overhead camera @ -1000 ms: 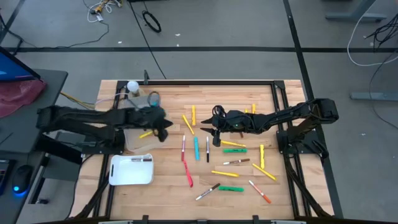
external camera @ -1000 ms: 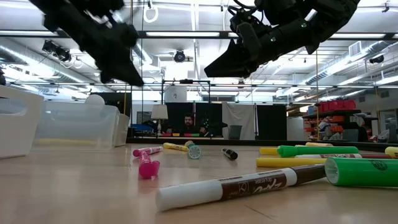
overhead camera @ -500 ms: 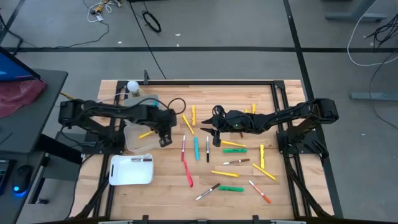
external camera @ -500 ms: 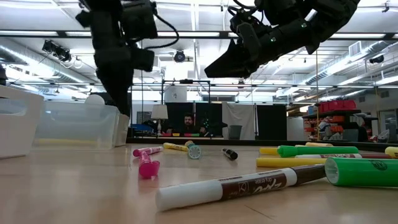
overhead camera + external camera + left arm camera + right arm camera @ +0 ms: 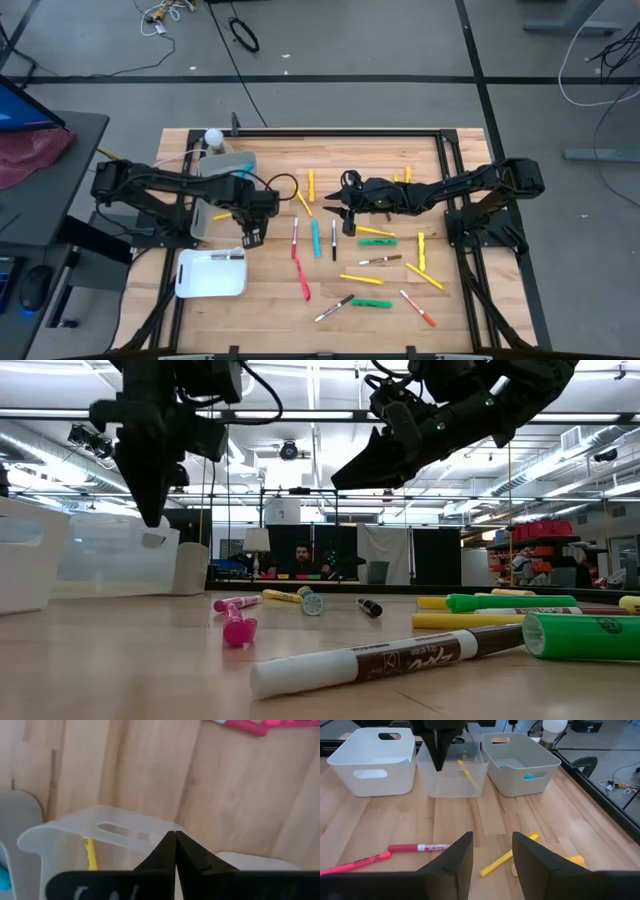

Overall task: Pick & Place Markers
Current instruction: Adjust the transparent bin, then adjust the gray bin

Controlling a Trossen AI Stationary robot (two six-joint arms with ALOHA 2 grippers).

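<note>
While l. claw hangs clenched: left gripper is pinched tight on nothing, tips down over bare wood, between the translucent bin and the white bin.
L. claw, wrist view: fingertips meet in a point aimed at the translucent bin's rim; one yellow marker lies inside, apart from the claw.
R. claw: right gripper hovers mid-table, jaws parted and empty, clear of the wood in the low view.
Step in hand (judgement): pushing the translucent bin into place with the shut l. claw. L. arm is not yet free for a fresh grab, r. arm is lined up over its stock but not committed.
Next move calls for: l. claw to open, swing toward table centre and come down astride one pen; r. claw to drop straight and square its jaws across a barrel, not along it.
Nearest to l. claw: red marker lies flat toward table centre, near but not touching.
Nearest to r. claw: black-and-white marker and light blue marker lie just beside its tips; a green marker sits to its other side. Wrist view shows a yellow pen on the wood just past the jaws.
Already binned: one pen in the white bin, one light blue pen in the grey bin.
Rest of markers: approx. a dozen scattered on the r. half of the table, well apart from both claws.
</note>
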